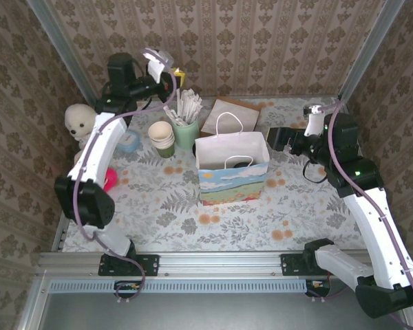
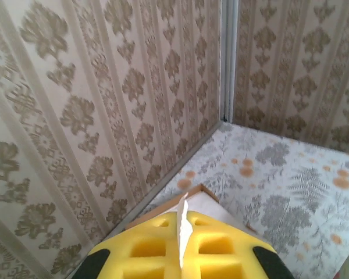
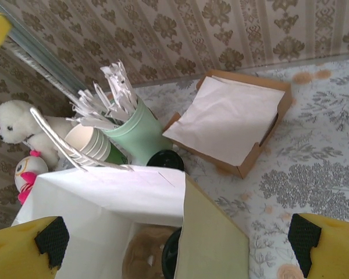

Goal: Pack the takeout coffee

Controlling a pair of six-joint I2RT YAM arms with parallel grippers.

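**A:** The left hand [image 2: 184, 244] is nearest: its yellow pads press together on a thin white paper-wrapped straw, with the napkin tray [image 2: 163, 206] below.

**B:** Where is the takeout coffee [image 3: 165, 159]?

**A:** Its black lid shows on the desk [image 3: 314, 174] just behind the paper bag [image 3: 104, 192], beside the mint cup [image 3: 136, 136]. The right hand [image 3: 174, 244] hangs spread just to the right of the bag's mouth.

**B:** Procedure, I judge: hold the pinch firm, carry the straw over the mouth, and lower it inside before releasing.
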